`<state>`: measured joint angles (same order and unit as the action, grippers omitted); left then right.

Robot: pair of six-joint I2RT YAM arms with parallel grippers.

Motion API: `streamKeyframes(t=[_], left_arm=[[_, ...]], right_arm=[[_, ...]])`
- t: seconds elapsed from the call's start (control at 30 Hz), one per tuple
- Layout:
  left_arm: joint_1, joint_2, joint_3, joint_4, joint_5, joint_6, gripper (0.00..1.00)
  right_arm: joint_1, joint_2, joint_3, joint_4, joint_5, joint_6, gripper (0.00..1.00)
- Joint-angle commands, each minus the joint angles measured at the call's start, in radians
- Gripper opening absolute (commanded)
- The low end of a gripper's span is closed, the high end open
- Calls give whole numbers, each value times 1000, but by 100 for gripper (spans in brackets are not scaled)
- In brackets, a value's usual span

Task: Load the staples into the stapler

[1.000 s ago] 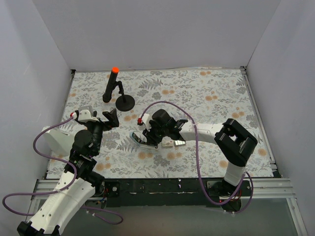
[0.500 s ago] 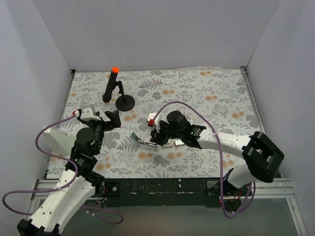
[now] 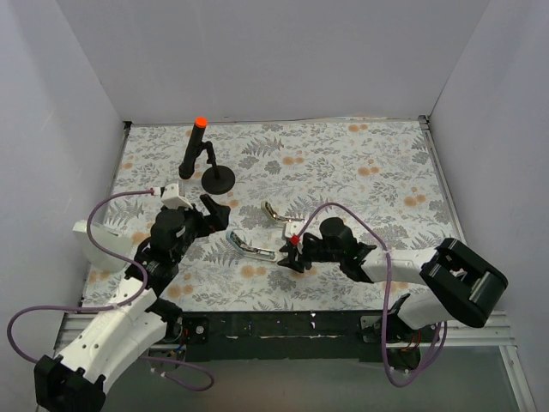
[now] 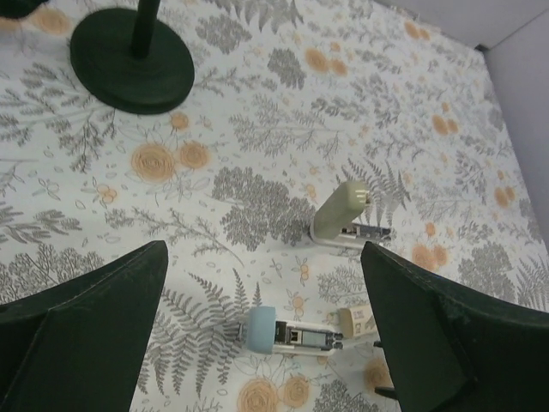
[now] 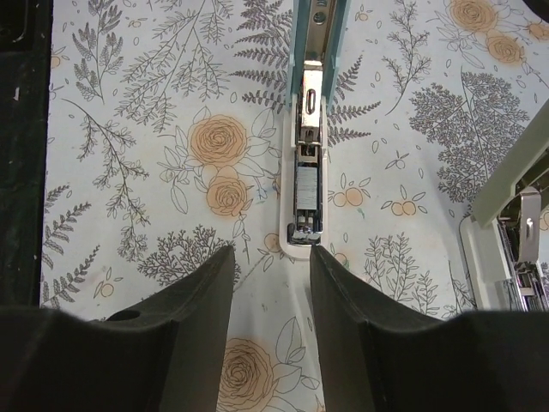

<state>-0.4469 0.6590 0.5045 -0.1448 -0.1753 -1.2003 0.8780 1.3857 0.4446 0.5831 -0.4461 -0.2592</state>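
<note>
Two empty tools over the floral-print desk [image 3: 369, 180], stapler untouched.
The left tool [image 4: 262, 246] gapes wide; the right tool [image 5: 270, 251], half-spread, lines up on the light blue bar stapler [image 5: 309, 129]. The pale olive-green bar-shaped stapler [image 4: 341, 213] lies hinged open mid-frame, apparently awaiting loading, with the small whitish cardboard staple box [image 4: 356, 319] below it.

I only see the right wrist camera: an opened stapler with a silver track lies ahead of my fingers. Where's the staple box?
Observer: A small pale cardboard box sits just off the track end of that light blue bar-shaped stapler, outside your frame.
Operator: What's the left arm doing?
Observer: The left gripper hovers open and empty, left of the pale olive-green bar-shaped stapler.
Operator: Anything farther back?
Observer: A black stand with an orange tip stands back-left.
</note>
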Motion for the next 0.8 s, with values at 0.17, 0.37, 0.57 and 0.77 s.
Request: streamKeyframes(t=[0.17,0.37,0.57,0.77], left_arm=[[4,165,51,-116,100,-91,91],[-6,206,49,-124,108,-97,89],[-35,251,69,-133,114,-97,88],[-99,289,78,-136,42,-88,86]], right_arm=[[-25,93,-32,339,-36,26,44],[-25,159,-24,360,-20,25,44],[-25,222,-1,351,-14,26,45],[-27,259,16,357,-14,32,45]])
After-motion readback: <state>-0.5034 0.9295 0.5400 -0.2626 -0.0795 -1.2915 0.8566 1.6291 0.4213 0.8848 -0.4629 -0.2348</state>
